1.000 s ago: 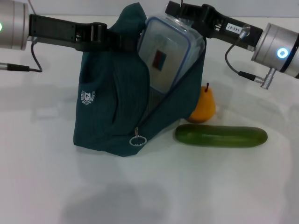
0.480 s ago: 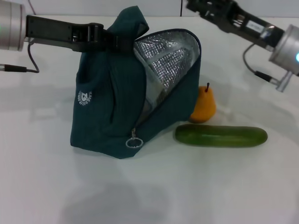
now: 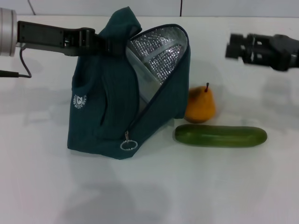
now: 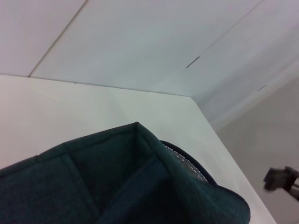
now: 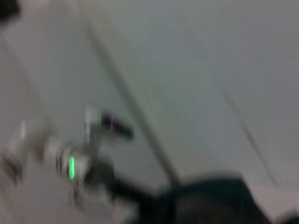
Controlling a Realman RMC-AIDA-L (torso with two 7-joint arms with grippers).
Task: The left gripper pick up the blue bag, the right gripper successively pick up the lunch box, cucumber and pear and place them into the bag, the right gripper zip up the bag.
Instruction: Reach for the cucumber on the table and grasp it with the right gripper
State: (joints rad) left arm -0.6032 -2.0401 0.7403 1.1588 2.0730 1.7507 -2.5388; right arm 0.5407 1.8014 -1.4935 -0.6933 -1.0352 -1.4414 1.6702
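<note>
Head view: left gripper (image 3: 113,45) comes in from the left, fingers clamped on the upper back edge of the blue bag (image 3: 100,112), holding it upright on the white surface (image 3: 196,186). Bag mouth gapes toward the right, silver foil lining (image 3: 156,53) exposed, zipper open, metal ring pull (image 3: 128,145) hanging low at the front corner, round white logo (image 3: 80,101) on the side. Lunch box not visible, can't tell if it sits inside. Pear (image 3: 200,105) stands just beside the bag's right side, stem up. Cucumber (image 3: 220,136) lies flat in front of the pear, very near it, its left end near the bag's bottom corner. Right gripper (image 3: 230,46) is up in the air at far right, well apart from bag and food, holding nothing; blurred, can't tell whether its fingers are open or closed. Left wrist view shows only the bag's top fold and a sliver of lining. Right wrist view too smeared to read.
</note>
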